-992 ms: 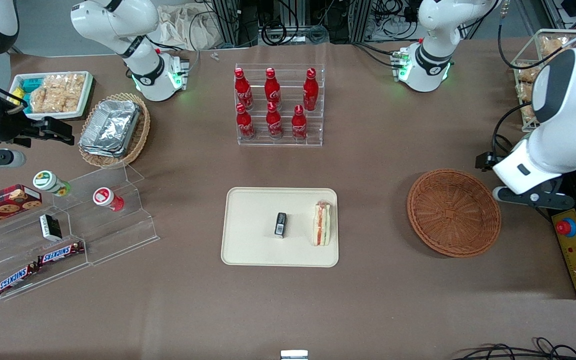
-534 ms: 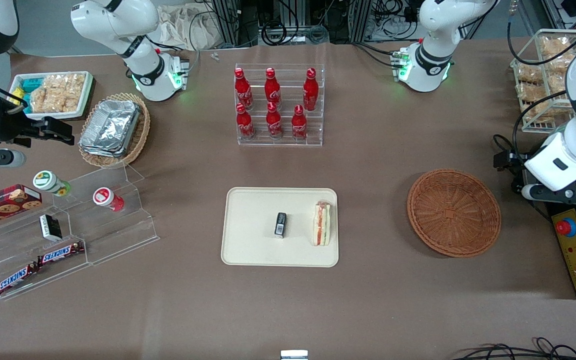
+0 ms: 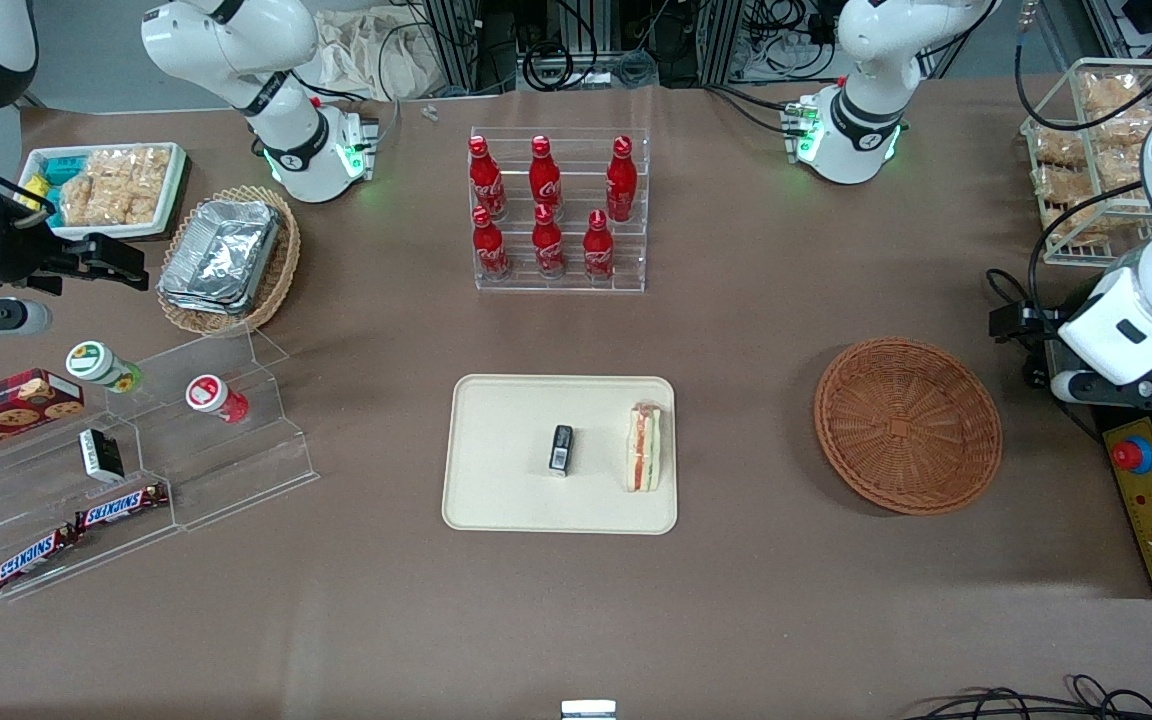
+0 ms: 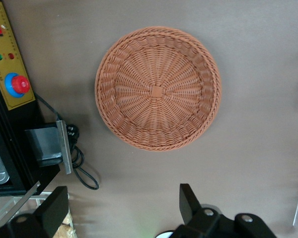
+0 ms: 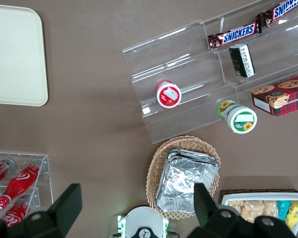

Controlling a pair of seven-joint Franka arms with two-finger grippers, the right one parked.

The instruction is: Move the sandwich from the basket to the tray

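The sandwich (image 3: 644, 447) lies on the tray (image 3: 506, 490), beside a small black packet (image 3: 561, 447). The basket (image 3: 907, 425) sits on the bench (image 3: 756, 600) toward the working arm's end. The end effector (image 4: 120, 210) hangs above the bench near the basket, fingers spread apart, gripping nothing.

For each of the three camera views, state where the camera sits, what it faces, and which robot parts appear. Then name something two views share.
Front view: high, facing both arms; sandwich on tray.
Left wrist view: on the working arm, looking down; open pincer above empty basket.
Right wrist view: on the parked arm, looking down at the acrylic shelf; its own fingers show.
Shared: basket, front and left wrist.
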